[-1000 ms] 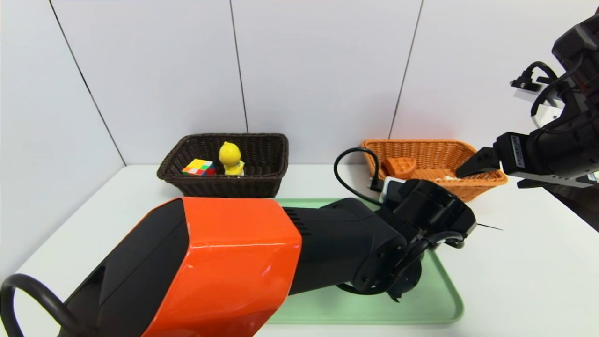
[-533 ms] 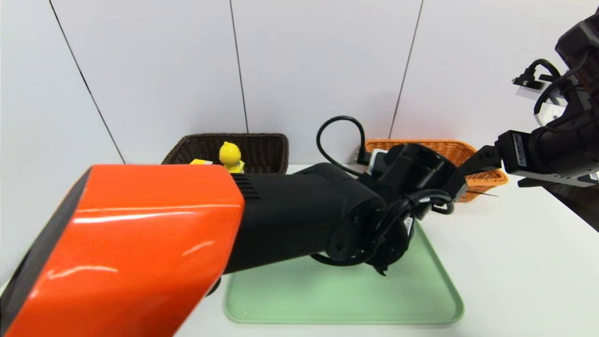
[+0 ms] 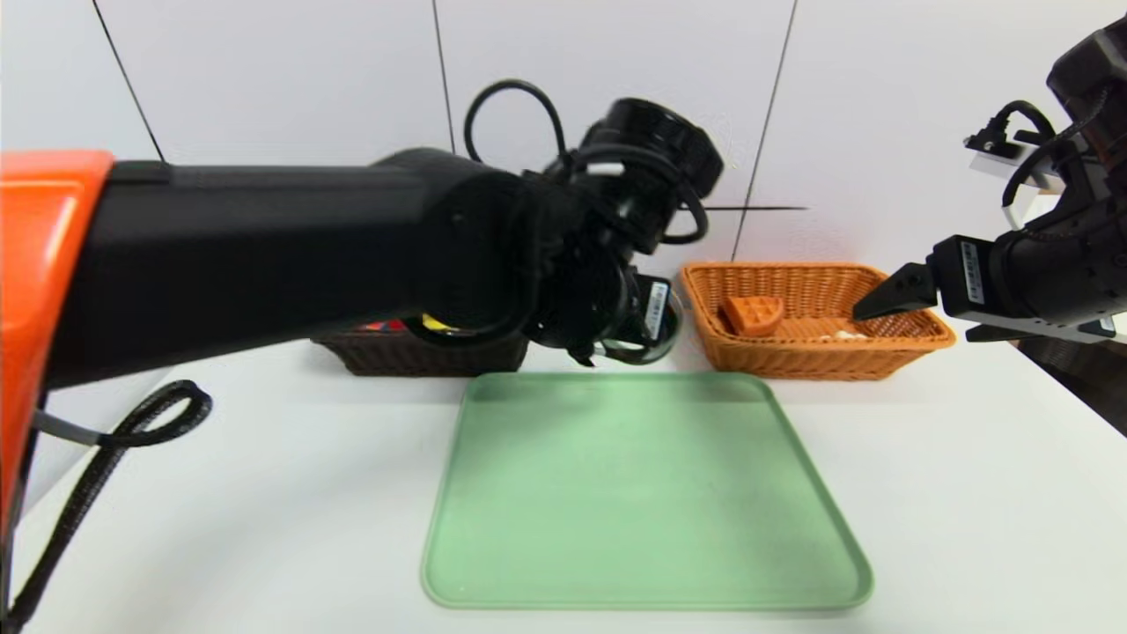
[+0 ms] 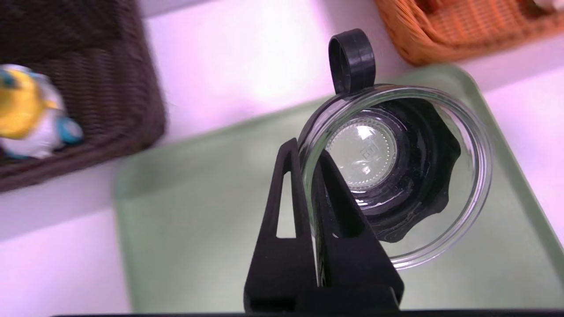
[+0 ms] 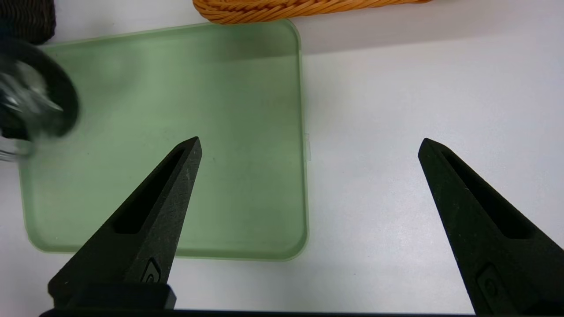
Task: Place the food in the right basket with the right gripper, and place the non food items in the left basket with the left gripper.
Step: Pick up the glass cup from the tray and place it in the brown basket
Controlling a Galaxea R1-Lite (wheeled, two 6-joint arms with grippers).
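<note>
My left gripper [image 4: 306, 149] is shut on the rim of the clear glass cup [image 4: 365, 152], one finger inside and one outside. It holds the cup [image 3: 660, 339] in the air over the far edge of the green tray, between the two baskets. The dark left basket [image 4: 110, 88] holds the yellow duck toy [image 4: 26, 114]; my left arm hides most of that basket [image 3: 423, 357] in the head view, where only slivers of the cube [image 3: 379, 326] and the duck show. The waffle wedge [image 3: 753, 313] lies in the orange right basket [image 3: 819, 352]. My right gripper [image 5: 308, 143] hangs open and empty beside that basket.
The green tray [image 3: 643, 493] lies bare in the middle of the white table. My left forearm stretches across the head view from the left. A black cable loop [image 3: 132, 423] hangs at the left. White wall panels stand close behind both baskets.
My left arm has risen off the tray and swung back and to the left, carrying the cup up to the tray's far edge. The right arm has stayed put.
</note>
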